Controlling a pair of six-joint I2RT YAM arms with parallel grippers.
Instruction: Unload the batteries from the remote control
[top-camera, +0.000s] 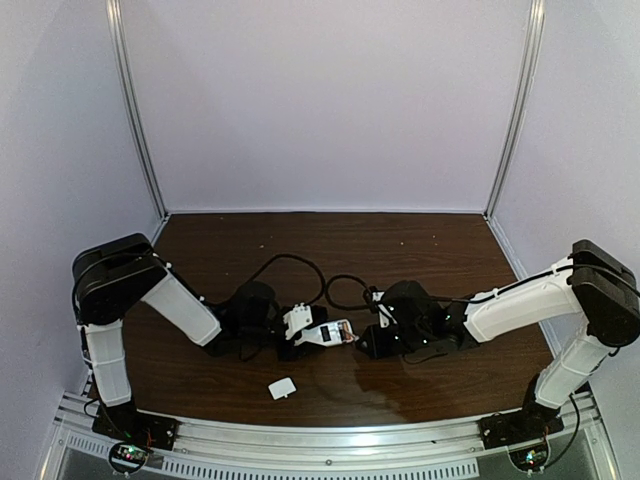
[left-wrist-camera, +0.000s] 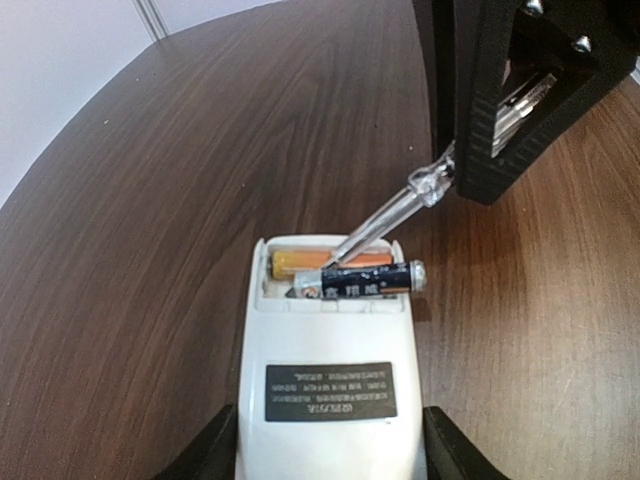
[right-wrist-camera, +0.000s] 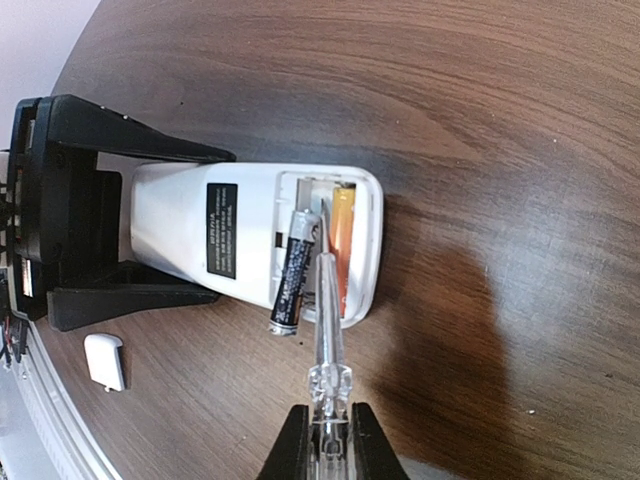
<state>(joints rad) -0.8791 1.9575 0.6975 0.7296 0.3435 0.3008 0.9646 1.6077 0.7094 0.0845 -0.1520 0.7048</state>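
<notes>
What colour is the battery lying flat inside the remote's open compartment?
The seated battery is orange, clearest in the left wrist view, just behind the tilted black battery.

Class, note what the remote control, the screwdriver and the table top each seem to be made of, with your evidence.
The remote control: likely white plastic, matte, moulded rounded edges. The screwdriver: clear, glassy handle, probably plastic; thin silvery, seemingly metal tip. The table top: dark wood grain, glossy; possibly veneer or laminate.

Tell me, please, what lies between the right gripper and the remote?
The screwdriver, clamped in the right gripper, spans that gap, its tip reaching into the opened remote; the right wrist view shows it best.
</notes>
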